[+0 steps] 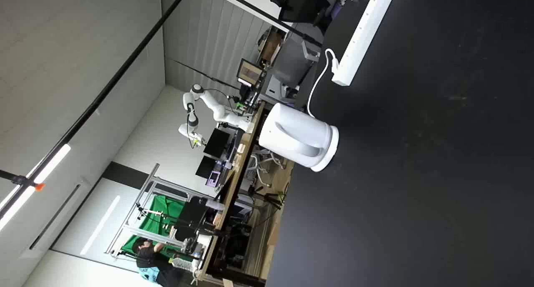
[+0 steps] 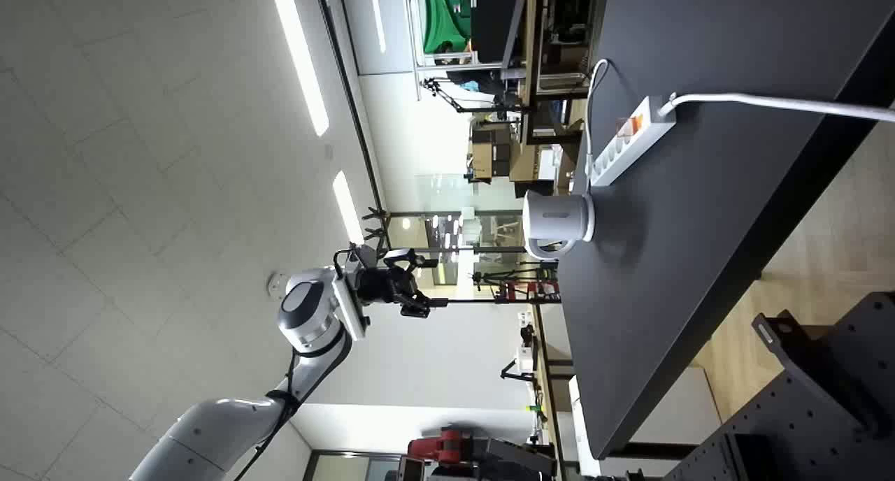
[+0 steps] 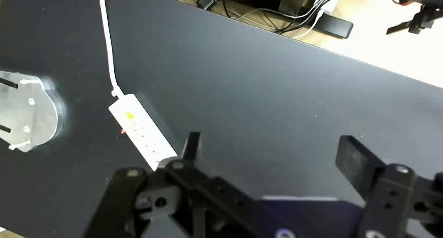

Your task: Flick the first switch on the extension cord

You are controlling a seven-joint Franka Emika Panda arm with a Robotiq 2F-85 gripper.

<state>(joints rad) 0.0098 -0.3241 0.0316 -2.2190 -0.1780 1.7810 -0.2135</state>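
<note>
The extension cord is a white bar-shaped power strip lying on the dark table, seen in both exterior views and in the wrist view. A yellow-orange switch sits near its cable end; it shows orange in an exterior view. The white cable leaves that end. My gripper is high above the table, apart from the strip. In the wrist view the gripper is wide open and empty. Its left finger stands beside the strip's socket end in the picture.
A white kettle stands near the strip's socket end. A thin white cable is plugged into the strip. A grey plate-like object lies on the table at the wrist view's left. The table edge runs across the upper right.
</note>
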